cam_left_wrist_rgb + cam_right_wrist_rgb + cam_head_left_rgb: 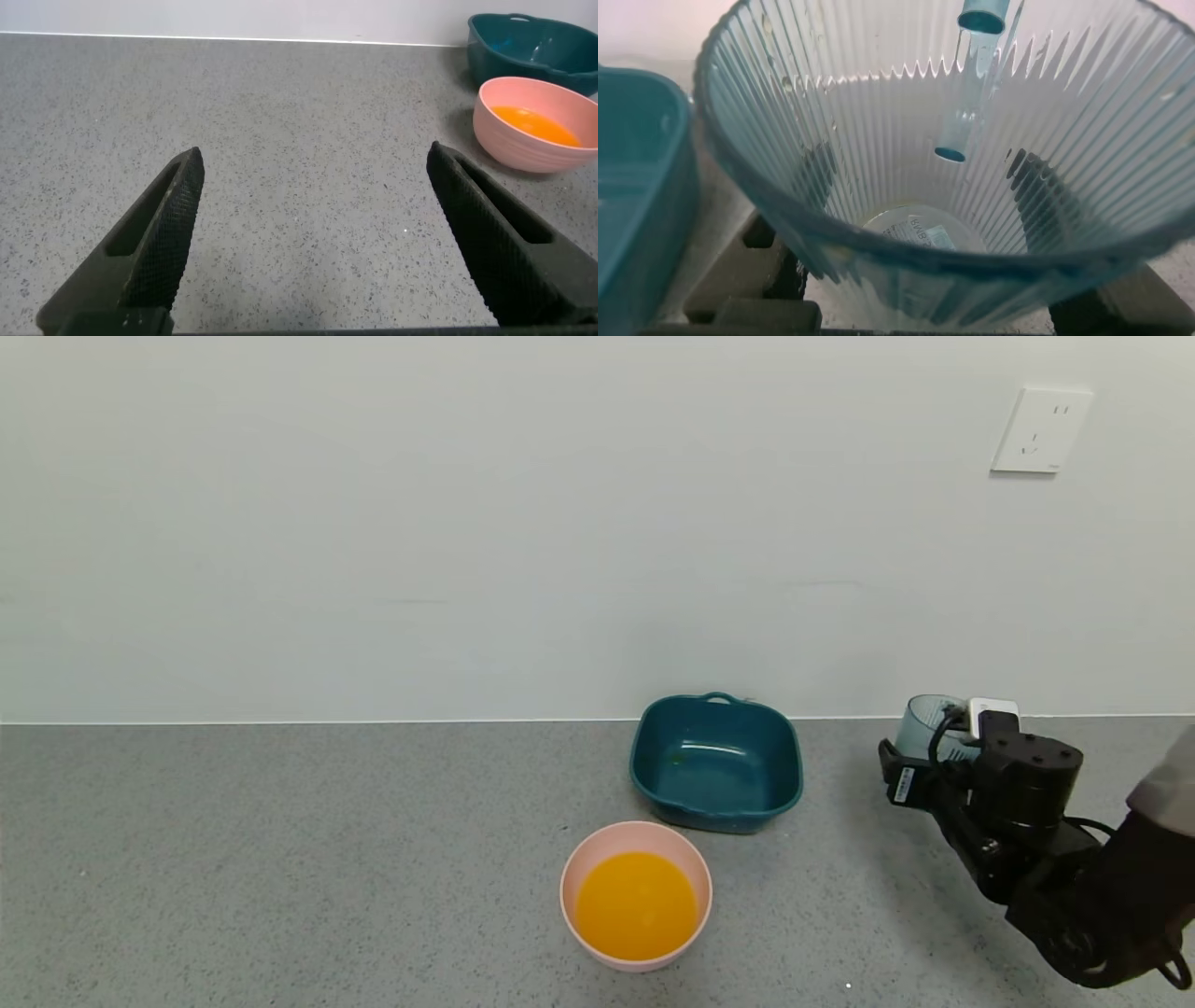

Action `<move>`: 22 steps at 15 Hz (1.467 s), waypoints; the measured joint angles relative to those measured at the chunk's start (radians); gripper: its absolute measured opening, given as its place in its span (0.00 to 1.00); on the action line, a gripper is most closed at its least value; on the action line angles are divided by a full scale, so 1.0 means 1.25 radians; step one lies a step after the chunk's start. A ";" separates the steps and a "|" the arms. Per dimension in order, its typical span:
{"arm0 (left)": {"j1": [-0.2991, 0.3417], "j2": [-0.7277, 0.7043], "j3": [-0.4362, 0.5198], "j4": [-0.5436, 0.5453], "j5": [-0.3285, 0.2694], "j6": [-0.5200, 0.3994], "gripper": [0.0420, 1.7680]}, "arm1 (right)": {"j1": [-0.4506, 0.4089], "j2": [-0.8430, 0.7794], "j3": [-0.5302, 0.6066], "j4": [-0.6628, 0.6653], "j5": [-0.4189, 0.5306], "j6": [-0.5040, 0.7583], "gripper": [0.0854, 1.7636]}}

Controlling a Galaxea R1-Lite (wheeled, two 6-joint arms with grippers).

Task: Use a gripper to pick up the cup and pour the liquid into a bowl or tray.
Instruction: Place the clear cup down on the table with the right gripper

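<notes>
The pale blue-grey ribbed cup [924, 719] is held up over the far right of the counter, near the wall. My right gripper [934, 739] is shut on the cup. In the right wrist view the cup [906, 140] fills the frame and looks empty, with a label showing through its bottom and dark fingers [747, 271] against its sides. The pink bowl [571, 887] sits at the front middle and holds the orange liquid [635, 905]. My left gripper [314, 152] is open over bare counter, with the bowl [509, 140] and liquid [537, 124] off to its side.
A dark teal basin [653, 775] with a handle sits just behind the bowl, between it and the wall; it also shows in the left wrist view [523, 42]. A white wall socket [1041, 429] is high on the right. The grey speckled counter ends at the wall.
</notes>
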 joint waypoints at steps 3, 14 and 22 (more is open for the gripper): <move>0.000 0.000 0.000 0.000 0.000 0.000 0.97 | -0.026 0.046 -0.044 0.003 0.017 -0.001 0.77; 0.000 0.000 0.000 0.000 0.000 0.000 0.97 | -0.045 0.190 -0.188 0.005 0.016 -0.027 0.77; 0.000 0.000 0.000 0.000 0.000 0.000 0.97 | -0.049 0.231 -0.217 0.004 0.013 -0.032 0.77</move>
